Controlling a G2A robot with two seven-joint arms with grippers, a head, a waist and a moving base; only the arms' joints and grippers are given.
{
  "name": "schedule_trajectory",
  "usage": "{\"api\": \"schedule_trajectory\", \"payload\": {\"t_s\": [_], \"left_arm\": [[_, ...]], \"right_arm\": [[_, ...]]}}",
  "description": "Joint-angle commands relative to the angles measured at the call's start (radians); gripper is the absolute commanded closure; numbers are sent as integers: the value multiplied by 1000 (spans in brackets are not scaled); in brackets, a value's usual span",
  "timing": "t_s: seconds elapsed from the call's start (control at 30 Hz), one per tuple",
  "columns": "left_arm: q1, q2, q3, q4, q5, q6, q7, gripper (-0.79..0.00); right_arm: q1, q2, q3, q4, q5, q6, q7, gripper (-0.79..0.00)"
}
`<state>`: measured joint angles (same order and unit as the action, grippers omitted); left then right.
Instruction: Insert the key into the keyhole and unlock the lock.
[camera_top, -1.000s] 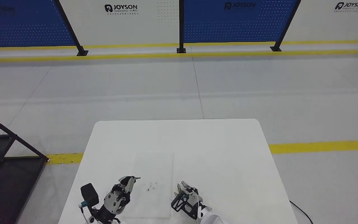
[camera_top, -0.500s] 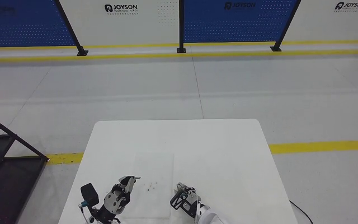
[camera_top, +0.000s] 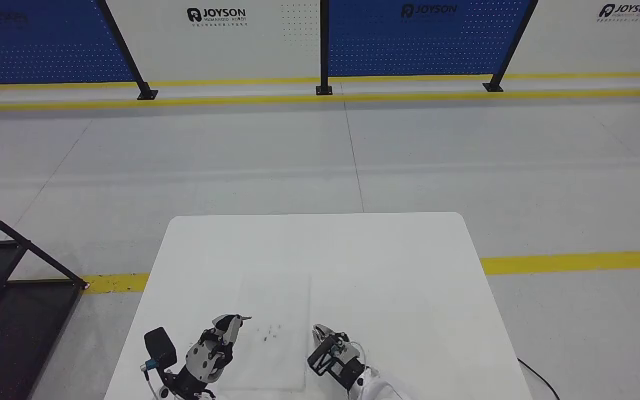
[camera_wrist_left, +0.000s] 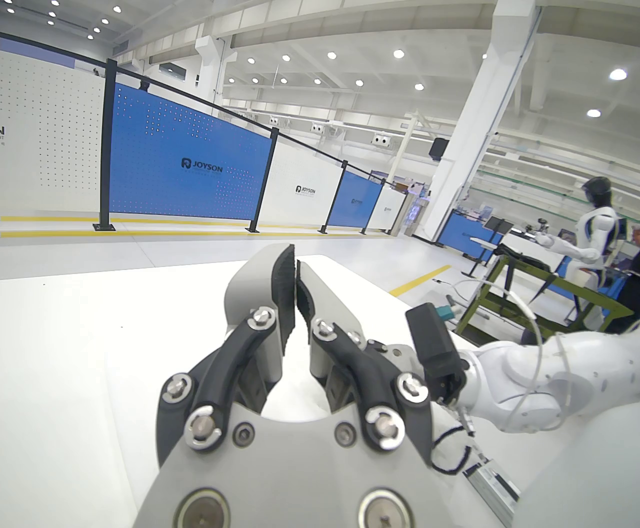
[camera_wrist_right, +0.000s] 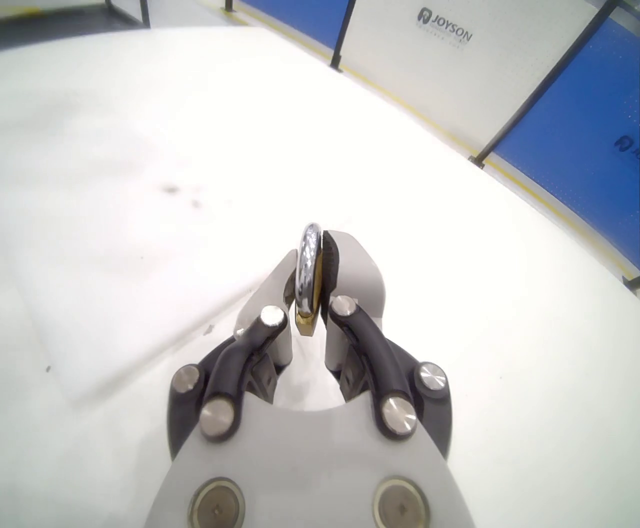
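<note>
Down at the near edge of the counter (camera_top: 400, 260), 2 grippers sit side by side, well apart. The right gripper (camera_wrist_right: 315, 257) has its jaws clamped on the lock (camera_wrist_right: 306, 295). The lock is seen edge-on, with the chrome shackle pointing away from the wrist and the brass body tucked back between the fingers (camera_wrist_right: 357, 270). It sits low over bare counter, just beside the right edge of the mat (camera_top: 275, 300). Whether the lock touches the surface, I cannot tell.

Over to the left gripper (camera_wrist_left: 296, 275): jaws closed, ribbed black pads (camera_wrist_left: 282, 290) meeting at the tips, with a slim gap lower down. It is over the left part of the mat, tips pointing away from the robot. From above, a thin sliver pokes out past those tips. It is possibly the key (camera_top: 240, 318), though too small to be sure.

Between the 2 grippers, on the mat, lies a scatter of small dark specks (camera_top: 265, 333). Beyond them the mat runs on toward the middle of the counter, thin and pale, close to the counter's own white.

Off the left side stands a black frame (camera_top: 30, 265). Past the far edge comes grey floor (camera_top: 350, 160), with a yellow line (camera_top: 560, 263) passing beneath the counter. Farthest out, 2 more yellow lines run under a barrier (camera_top: 430, 35) of blue and white panels on black posts.
</note>
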<state>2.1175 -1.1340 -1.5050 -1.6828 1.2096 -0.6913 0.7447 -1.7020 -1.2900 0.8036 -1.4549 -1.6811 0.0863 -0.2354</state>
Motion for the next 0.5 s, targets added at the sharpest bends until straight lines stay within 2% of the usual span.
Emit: {"api": "schedule_trajectory", "payload": {"t_s": [0.0,0.17,0.3,0.47], "left_arm": [[0,0,0,0,0,0,0,0],[0,0,0,0,0,0,0,0],[0,0,0,0,0,0,0,0],[0,0,0,0,0,0,0,0]], "right_arm": [[-21,7,17,-19,34,-22,-84,0],[-49,27,80,-41,123,-144,-277,0],[-50,46,109,-39,158,-333,-440,0],[-55,61,133,-42,178,-450,-572,0]]}}
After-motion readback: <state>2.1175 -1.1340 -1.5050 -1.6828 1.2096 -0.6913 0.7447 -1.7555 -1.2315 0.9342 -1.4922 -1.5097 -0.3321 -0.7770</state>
